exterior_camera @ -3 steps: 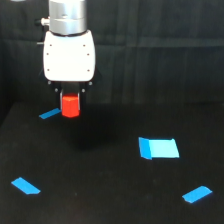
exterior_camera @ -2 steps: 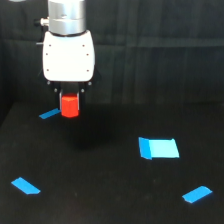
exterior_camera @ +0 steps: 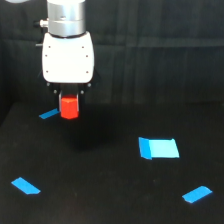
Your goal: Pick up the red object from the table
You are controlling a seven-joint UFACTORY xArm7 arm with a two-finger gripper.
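Claw [exterior_camera: 69, 96] fingertips hidden behind red object [exterior_camera: 69, 107]

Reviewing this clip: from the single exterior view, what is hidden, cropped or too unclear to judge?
- White gripper: its jaws are hidden behind its body and the small red-orange block, so the grip cannot be confirmed.
- Red-orange block: its top is covered by the gripper; whether its base touches the matte black table is unclear.
- Arm: cut off by the top edge.
- Small blue tape strip beside the block: blurred, exact outline unclear.
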